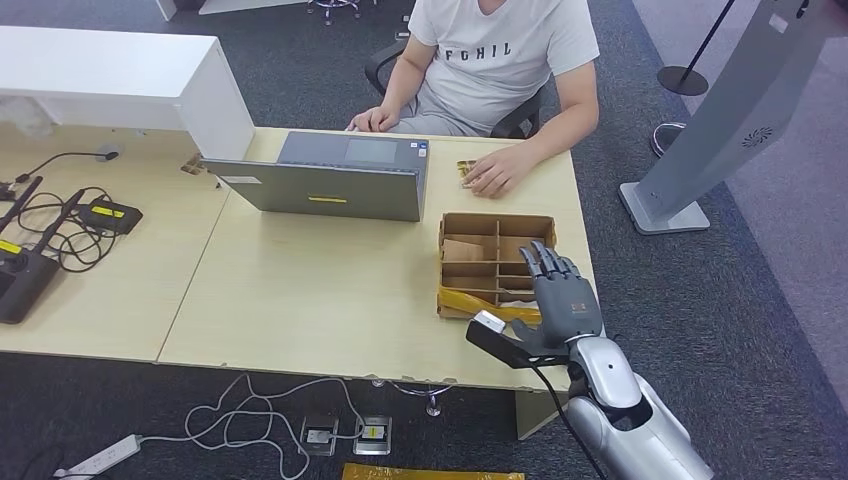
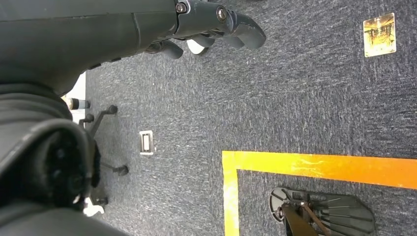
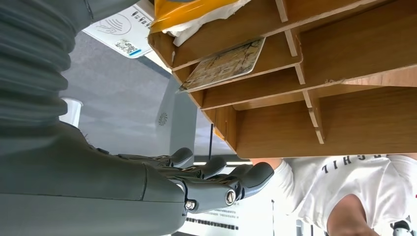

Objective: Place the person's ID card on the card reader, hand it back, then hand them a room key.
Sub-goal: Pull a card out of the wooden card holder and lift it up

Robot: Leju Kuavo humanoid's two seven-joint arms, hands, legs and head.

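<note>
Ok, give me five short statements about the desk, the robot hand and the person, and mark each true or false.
1. The right robot hand is raised beside the wooden divided box, with its fingers extended and holding nothing. True.
2. The laptop is shut flat. False: it stands open, with its screen back towards the robot.
3. The person's hand rests on the desk next to a small yellowish card. True.
4. The wooden box is one undivided tray. False: partitions split it into several compartments.
5. The left robot hand is above the desk. False: it hangs over grey carpet with an orange floor line.
</note>
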